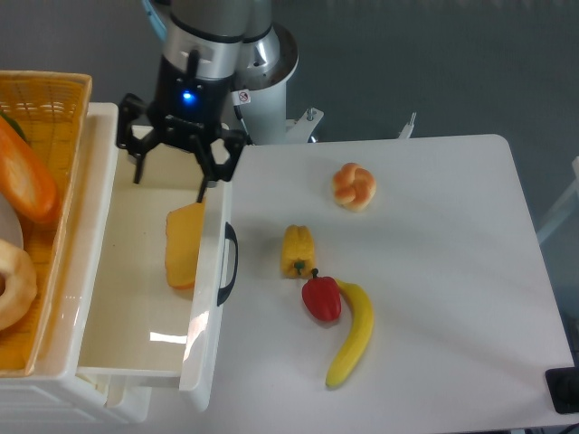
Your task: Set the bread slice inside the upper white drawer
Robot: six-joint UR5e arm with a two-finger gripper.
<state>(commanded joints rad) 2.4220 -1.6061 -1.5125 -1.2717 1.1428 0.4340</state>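
Observation:
The bread slice (pixel 184 246) lies inside the upper white drawer (pixel 127 298), against its right wall, yellow face up. The drawer stands pulled open, with its black curved handle (pixel 228 264) on the right front. My gripper (pixel 170 169) hangs above the drawer's back end, open and empty, its fingers spread wide apart. It is clear of the slice.
A woven yellow basket (pixel 45 99) with a long orange loaf (pixel 25 181) sits left of the drawer. On the table lie a knotted bun (pixel 354 185), a yellow pepper (pixel 298 250), a red pepper (pixel 321 298) and a banana (pixel 354 334).

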